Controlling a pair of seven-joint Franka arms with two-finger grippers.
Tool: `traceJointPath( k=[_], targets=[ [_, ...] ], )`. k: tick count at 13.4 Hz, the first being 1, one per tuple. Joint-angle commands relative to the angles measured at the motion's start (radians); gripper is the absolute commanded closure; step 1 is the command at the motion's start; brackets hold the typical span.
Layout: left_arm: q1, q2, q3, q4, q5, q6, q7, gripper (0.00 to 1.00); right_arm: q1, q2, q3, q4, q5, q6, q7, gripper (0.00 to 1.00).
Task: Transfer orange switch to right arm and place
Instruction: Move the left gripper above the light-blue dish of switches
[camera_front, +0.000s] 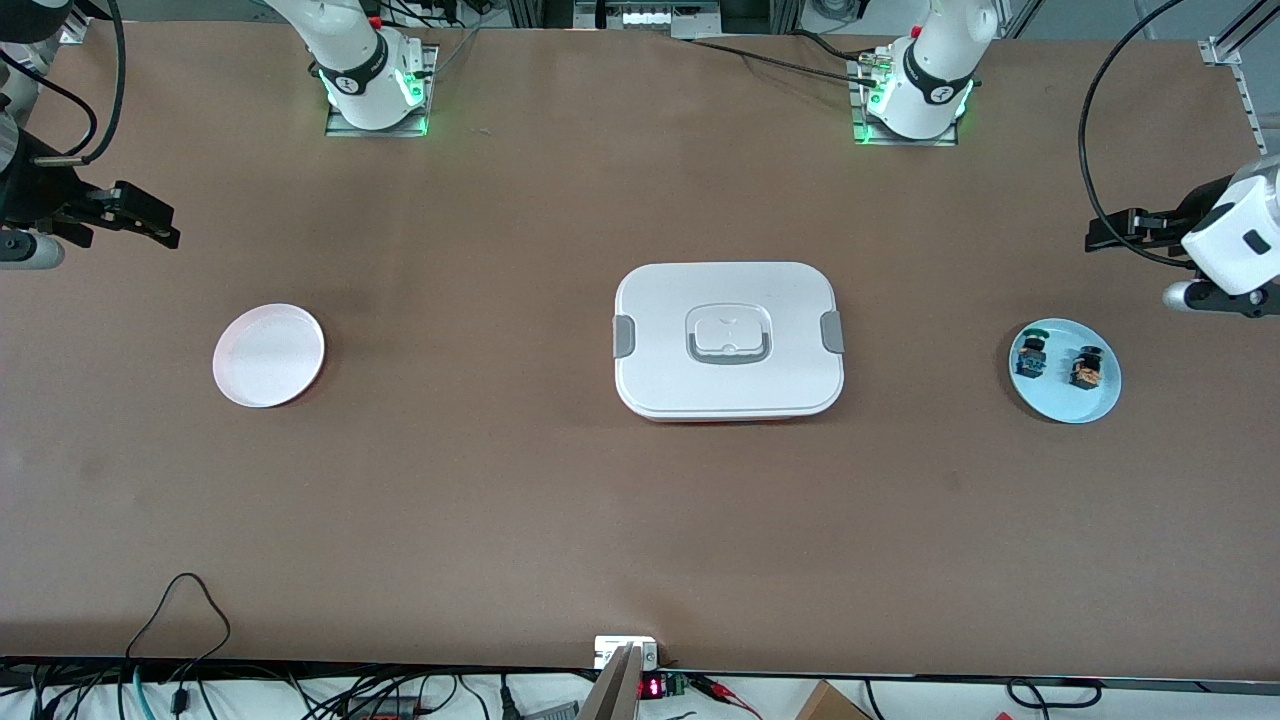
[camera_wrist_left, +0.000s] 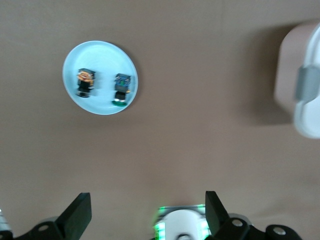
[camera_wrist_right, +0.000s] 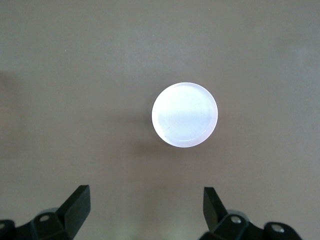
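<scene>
The orange switch stands on a light blue plate at the left arm's end of the table, beside a blue-green switch. In the left wrist view the orange switch and the blue-green switch stand on the plate. My left gripper is open and empty, up in the air over bare table beside that plate; it also shows in its wrist view. My right gripper is open and empty, up over the table at the right arm's end.
A white empty plate lies toward the right arm's end, also in the right wrist view. A white lidded box with grey clips sits mid-table; its edge shows in the left wrist view. Cables hang at the table's near edge.
</scene>
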Motion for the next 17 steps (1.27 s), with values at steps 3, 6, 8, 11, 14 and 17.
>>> traceJointPath(
  k=[3,6,8,11,14,17],
  targets=[
    [0.115,0.057,-0.001,-0.105,0.05,0.198,0.535,0.0,-0.001,0.006,0.002,0.029,0.016,-0.011,-0.003,0.0],
    [0.175,0.154,-0.001,-0.119,0.113,0.339,0.948,0.0,0.002,0.006,0.003,0.035,0.015,-0.016,-0.006,0.0],
    [0.227,0.205,-0.001,-0.147,0.125,0.405,1.16,0.0,0.0,0.006,0.003,0.035,0.016,-0.017,-0.006,0.0],
    [0.31,0.269,-0.007,-0.231,0.124,0.604,1.431,0.0,0.0,0.008,0.003,0.035,0.016,-0.017,-0.005,0.0],
    [0.364,0.328,-0.021,-0.274,0.11,0.749,1.643,0.0,0.0,0.008,0.002,0.035,0.016,-0.017,-0.003,0.0],
    [0.397,0.381,-0.07,-0.276,0.059,0.806,1.832,0.0,0.0,0.009,0.003,0.035,0.016,-0.014,-0.003,0.0]
  ],
)
